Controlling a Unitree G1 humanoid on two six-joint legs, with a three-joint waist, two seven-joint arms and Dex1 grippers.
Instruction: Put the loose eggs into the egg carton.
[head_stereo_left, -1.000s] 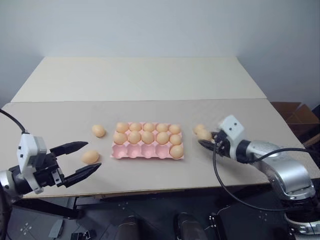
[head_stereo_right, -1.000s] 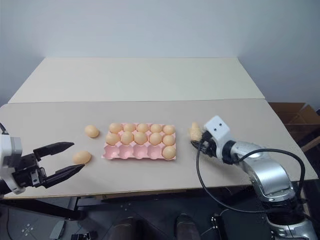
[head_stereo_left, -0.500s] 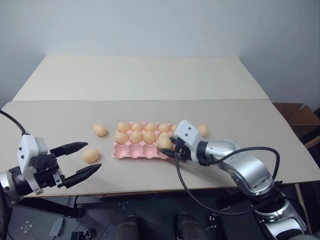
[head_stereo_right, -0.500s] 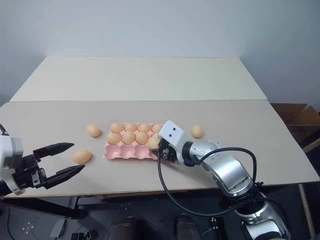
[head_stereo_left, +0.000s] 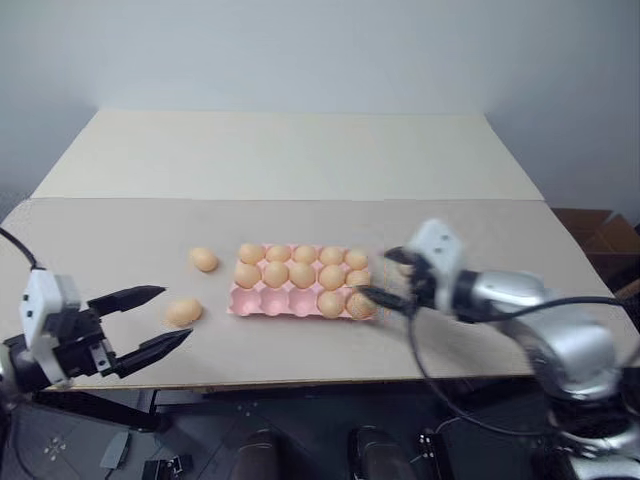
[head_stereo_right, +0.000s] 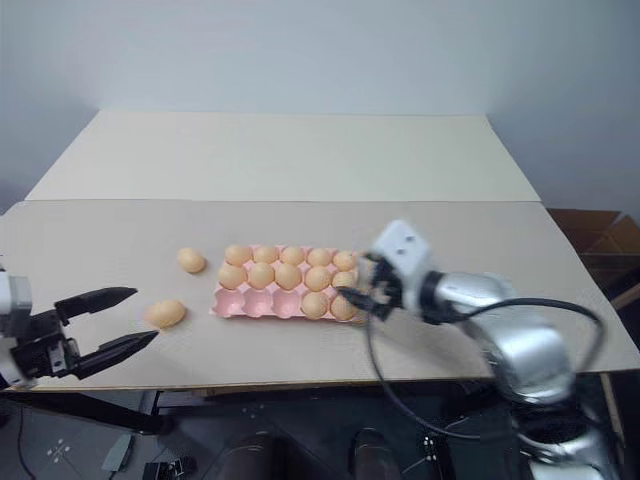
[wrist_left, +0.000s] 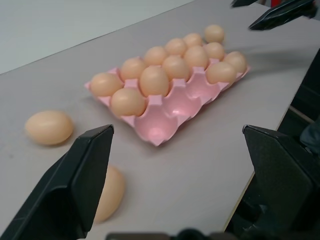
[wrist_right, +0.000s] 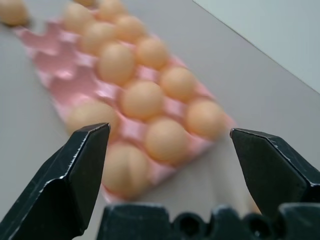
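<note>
Egg (head_stereo_left: 331, 303) newly in carton (head_stereo_left: 262, 303)

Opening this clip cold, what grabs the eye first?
The pink egg carton mid-table, mostly full of tan eggs, with three near-row cups on its left still empty. The right gripper hangs at the carton's right end, jaws open, beside the two eggs in the near row. Two loose eggs lie left of the carton, near the open left gripper.

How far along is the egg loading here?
Done: twelve eggs sit in the egg carton; three front cups empty. In hand: nothing, left gripper and right gripper both open. Left: three loose eggs, two left of the carton, one right of it.
</note>
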